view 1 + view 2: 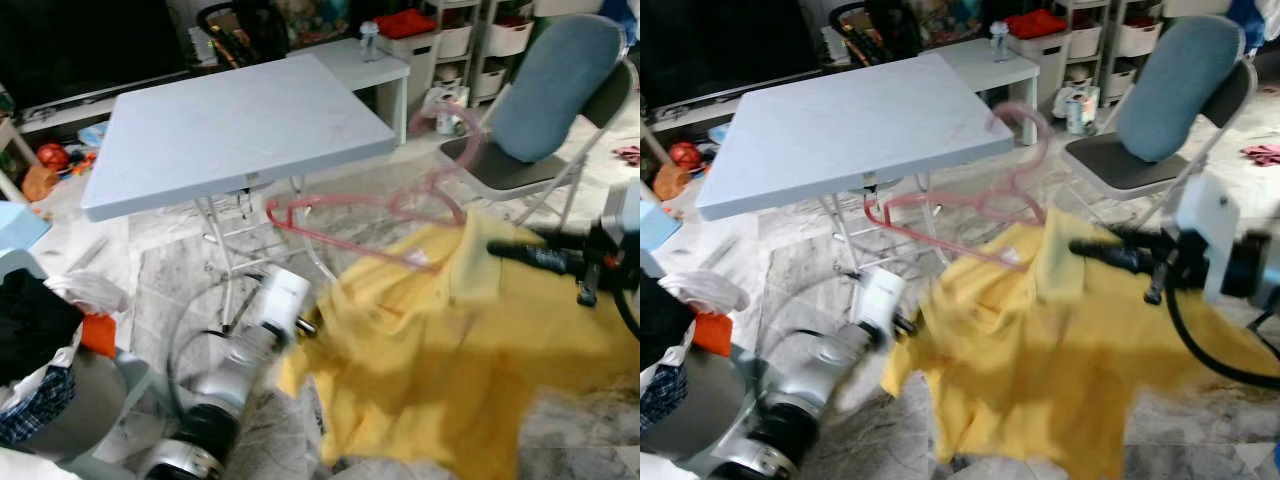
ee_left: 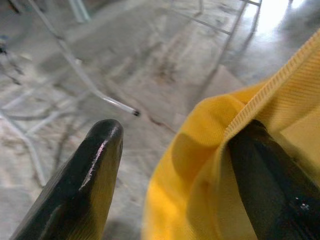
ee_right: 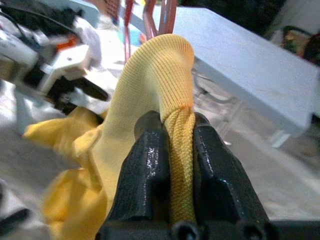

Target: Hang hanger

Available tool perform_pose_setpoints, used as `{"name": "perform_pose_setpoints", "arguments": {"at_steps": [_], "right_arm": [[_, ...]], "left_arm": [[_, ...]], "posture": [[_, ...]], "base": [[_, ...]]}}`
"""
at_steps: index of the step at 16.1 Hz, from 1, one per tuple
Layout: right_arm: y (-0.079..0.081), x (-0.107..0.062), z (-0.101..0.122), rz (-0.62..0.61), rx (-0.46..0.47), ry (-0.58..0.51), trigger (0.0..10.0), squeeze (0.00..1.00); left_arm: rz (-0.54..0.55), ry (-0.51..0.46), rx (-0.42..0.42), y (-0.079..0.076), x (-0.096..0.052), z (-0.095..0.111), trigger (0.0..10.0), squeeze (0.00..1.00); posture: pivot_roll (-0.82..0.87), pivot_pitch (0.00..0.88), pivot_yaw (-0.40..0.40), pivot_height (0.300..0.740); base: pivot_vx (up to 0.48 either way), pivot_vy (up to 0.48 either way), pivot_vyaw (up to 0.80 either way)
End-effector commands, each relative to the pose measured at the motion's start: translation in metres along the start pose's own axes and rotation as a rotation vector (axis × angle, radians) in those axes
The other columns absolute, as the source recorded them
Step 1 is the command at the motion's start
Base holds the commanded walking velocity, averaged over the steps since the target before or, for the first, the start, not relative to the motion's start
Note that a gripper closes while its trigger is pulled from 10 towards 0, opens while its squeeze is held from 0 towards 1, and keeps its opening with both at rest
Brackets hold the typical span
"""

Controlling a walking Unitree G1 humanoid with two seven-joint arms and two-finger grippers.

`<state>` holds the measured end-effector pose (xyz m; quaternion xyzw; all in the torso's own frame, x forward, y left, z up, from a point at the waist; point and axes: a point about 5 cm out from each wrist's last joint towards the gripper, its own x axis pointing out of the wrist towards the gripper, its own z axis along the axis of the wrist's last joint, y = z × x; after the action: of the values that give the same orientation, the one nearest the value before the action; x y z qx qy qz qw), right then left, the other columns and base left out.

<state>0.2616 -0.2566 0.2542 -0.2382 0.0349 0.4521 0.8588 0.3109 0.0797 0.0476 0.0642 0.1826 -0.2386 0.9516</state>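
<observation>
Your right gripper (image 3: 172, 135) has its two black fingers squeezed tight on a bunched fold of the yellow shirt (image 1: 1040, 370), near the collar; the ribbed cloth bulges out past the fingertips. Just beyond and above that grip, the pink hanger (image 1: 970, 215) pokes out of the shirt's neck, tilted, with its hook (image 1: 1025, 125) rising toward the folding chair (image 1: 1160, 120). The hanger is blurred in both eye views.

Your left gripper (image 2: 175, 165) sits at the shirt's opposite edge, low and across from the right one. Its fingers stand well apart: one finger (image 2: 85, 175) is bare against the floor, the other (image 2: 270, 175) lies under a hem of the yellow cloth.

Beyond both grippers stands the grey folding table (image 1: 230, 125), on the marbled floor (image 1: 170, 280).
</observation>
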Motion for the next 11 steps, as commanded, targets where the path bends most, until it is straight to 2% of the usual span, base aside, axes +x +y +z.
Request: {"name": "perform_pose_setpoints", "arguments": {"at_steps": [1, 3, 4, 5, 6, 8, 9, 10, 11], "right_arm": [[0.003, 0.003, -0.006, -0.026, -0.069, 0.071, 10.0, 0.0], [0.012, 0.016, -0.02, -0.01, -0.088, 0.139, 10.0, 0.0], [0.014, 0.024, -0.025, -0.039, -0.094, 0.146, 10.0, 0.0], [0.012, 0.032, -0.028, -0.099, -0.088, 0.145, 10.0, 0.0], [0.014, 0.041, -0.029, -0.129, -0.078, 0.126, 10.0, 0.0], [0.025, 0.053, -0.032, -0.123, -0.087, 0.109, 10.0, 0.0], [0.025, 0.056, -0.035, -0.14, -0.096, 0.119, 10.0, 0.0], [0.023, 0.058, -0.038, -0.166, -0.105, 0.134, 10.0, 0.0], [0.02, 0.064, -0.041, -0.203, -0.111, 0.146, 10.0, 0.0]], "left_arm": [[0.107, -0.044, 0.008, 0.025, -0.005, 0.011, 10.0, 0.0], [0.129, -0.135, 0.015, 0.032, -0.006, 0.03, 10.0, 0.0], [0.106, -0.15, 0.023, 0.031, -0.007, 0.034, 10.0, 0.54], [0.101, -0.15, 0.028, 0.031, -0.007, 0.035, 10.0, 0.5], [0.11, -0.143, 0.028, 0.031, -0.007, 0.033, 10.0, 0.0], [0.109, -0.137, 0.018, 0.029, -0.007, 0.03, 10.0, 0.0], [0.078, -0.145, 0.001, 0.024, -0.008, 0.03, 10.0, 1.0], [0.032, -0.16, -0.02, 0.017, -0.008, 0.031, 10.0, 1.0], [-0.125, -0.225, -0.056, -0.002, -0.012, 0.038, 10.0, 1.0]], "posture": [[-0.19, 0.0, 0.091, 0.74], [-0.18, 0.0, 0.087, 0.74], [-0.18, 0.0, 0.086, 0.74], [-0.18, 0.0, 0.086, 0.74], [-0.18, 0.0, 0.084, 0.74], [-0.18, 0.0, 0.081, 0.74], [-0.18, 0.0, 0.082, 0.74], [-0.18, 0.0, 0.08, 0.74], [-0.18, 0.0, 0.079, 0.74]], "base": [[0.0, 0.0, 0.0], [0.0, 0.0, 0.0], [0.0, 0.0, 0.0], [0.0, 0.0, 0.0], [0.0, 0.0, 0.0], [0.0, 0.0, 0.0], [0.0, 0.0, 0.0], [0.0, 0.0, 0.0], [0.0, 0.0, 0.0]]}}
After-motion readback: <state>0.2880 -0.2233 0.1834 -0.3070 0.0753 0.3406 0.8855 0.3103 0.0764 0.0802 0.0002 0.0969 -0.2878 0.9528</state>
